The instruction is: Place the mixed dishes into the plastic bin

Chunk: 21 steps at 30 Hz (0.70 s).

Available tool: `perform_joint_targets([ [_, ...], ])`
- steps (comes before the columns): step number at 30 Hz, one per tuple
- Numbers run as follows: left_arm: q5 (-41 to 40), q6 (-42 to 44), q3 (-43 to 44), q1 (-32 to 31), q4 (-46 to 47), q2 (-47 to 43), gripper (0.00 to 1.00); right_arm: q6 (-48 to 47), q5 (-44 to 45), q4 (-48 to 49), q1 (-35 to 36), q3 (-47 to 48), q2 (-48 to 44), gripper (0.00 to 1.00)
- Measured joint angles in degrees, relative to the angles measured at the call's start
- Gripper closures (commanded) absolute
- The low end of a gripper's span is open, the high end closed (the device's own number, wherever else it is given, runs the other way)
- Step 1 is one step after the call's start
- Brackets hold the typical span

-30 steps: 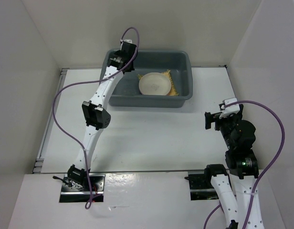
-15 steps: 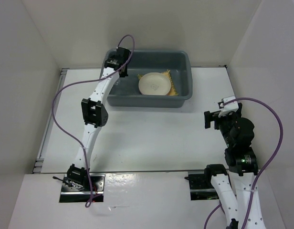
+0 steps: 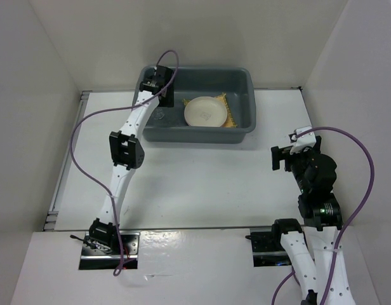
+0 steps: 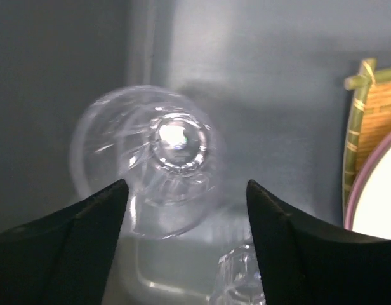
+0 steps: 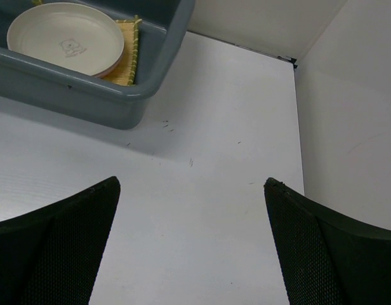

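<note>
Left gripper (image 4: 186, 185) stands jaws apart above your glass (image 4: 151, 159), which lies blurred on the bin (image 4: 265, 82) floor left of plate (image 4: 383, 197) and mat (image 4: 373, 108), likely spaced so nothing chips.

Blurred glass (image 4: 145, 159), mat (image 4: 376, 108) edge-cropped

Bright, even light fills the top view; the left wrist view is dim — the clear glass (image 4: 148, 162) looks blurred, glare at its centre.
</note>
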Motion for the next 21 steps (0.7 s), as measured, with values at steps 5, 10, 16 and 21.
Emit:
perform_joint_targets([
  [5, -4.15, -4.52, 0.31, -0.37, -3.98, -4.68, 0.15, -0.61, -0.02, 0.0, -0.26, 0.0, 0.04, 0.01],
  [10, -6.4, -10.32, 1.7, -1.29, -9.11, -17.03, 0.14, -1.57, -0.24, -0.02, -0.37, 0.0, 0.59, 0.01],
  [16, -8.61, -12.7, -10.71, -5.27, -8.87, -38.77, 0.14, -4.13, -3.69, -2.1, -0.39, 0.02, -0.46, 0.01],
  [21, -3.82, -11.15, -61.44, -8.76, 7.85, -67.54, 0.08, -6.16, -7.04, -3.1, -0.39, 0.31, -3.1, 0.01],
])
